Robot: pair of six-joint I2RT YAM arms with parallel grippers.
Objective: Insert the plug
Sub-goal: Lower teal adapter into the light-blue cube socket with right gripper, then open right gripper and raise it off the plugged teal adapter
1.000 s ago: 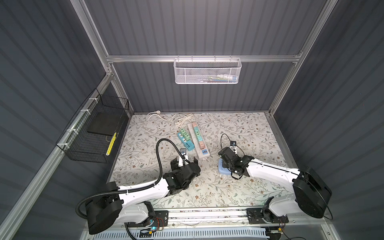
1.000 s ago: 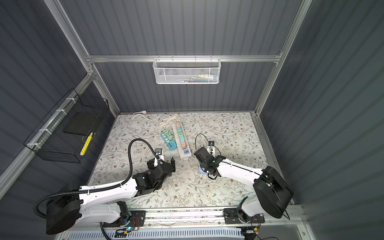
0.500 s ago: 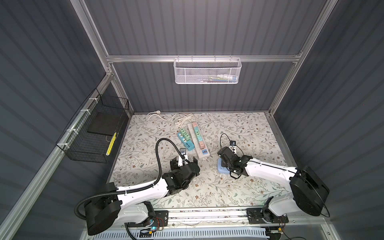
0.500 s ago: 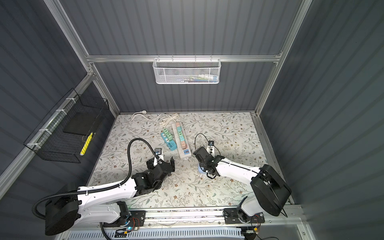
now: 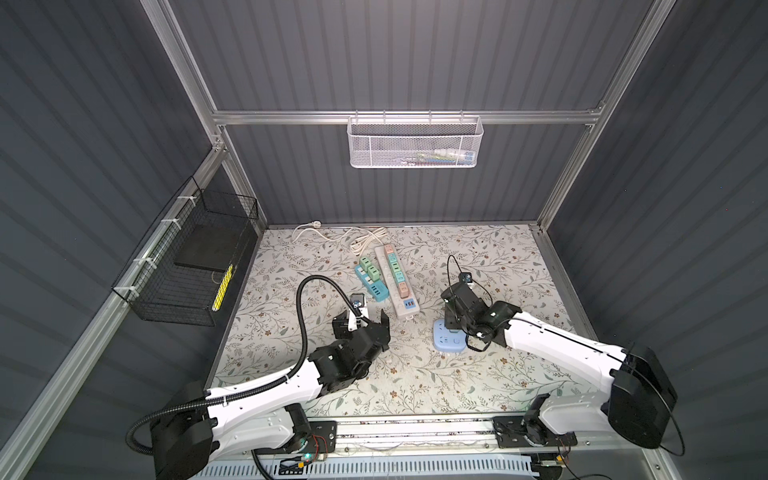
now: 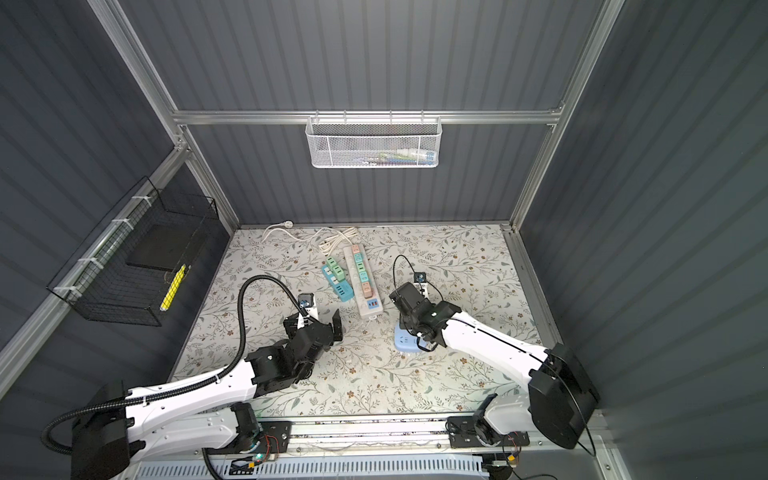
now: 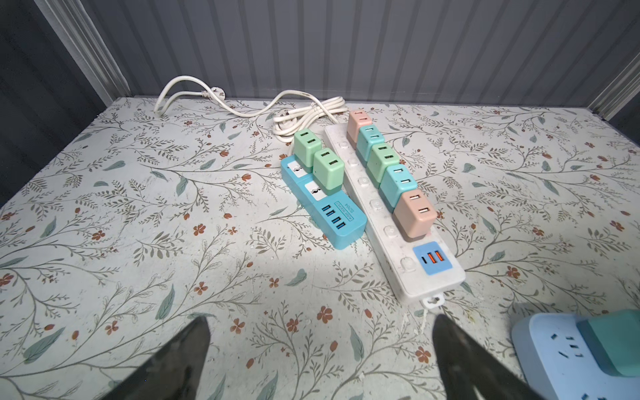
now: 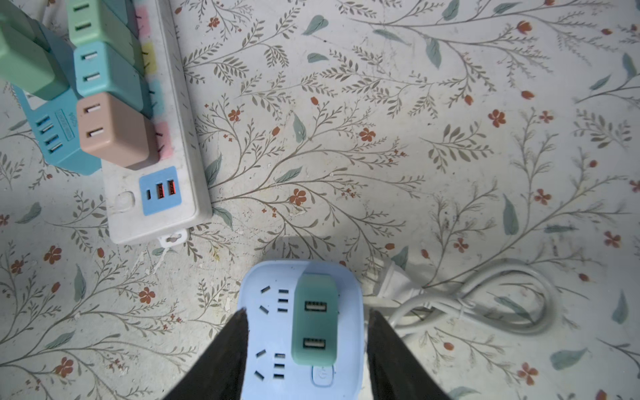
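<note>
**A:** Where's the plug (image 8: 313, 318) sitting?

**B:** We're seeing it seated in the blue socket (image 8: 270, 332), USB ports facing up, on the side nearer the cord (image 8: 485, 294). The socket's lying flat on the mat (image 7: 138, 207), near the end of the white strip (image 8: 156, 221) but not touching it.

**A:** R gripper (image 8: 306, 313)?

**B:** We're hanging it right over the socket. The jaws are standing apart, released. One finger (image 8: 228, 346) is flanking the plug on each side w/ gaps showing, so we're gripping nothing.

**A:** L gripper (image 5: 361, 326)?

**B:** We're hovering it over bare mat, jaws spread wide & empty, pointing toward the white strip's USB end. In both top views it's sitting left of the socket, apart from it.

**A:** Anything else?

**B:** We're seeing the teal strip (image 7: 325, 214) lying just beside the white one. Two green adapters are sitting in the teal strip & five mixed-color ones in the white.
</note>
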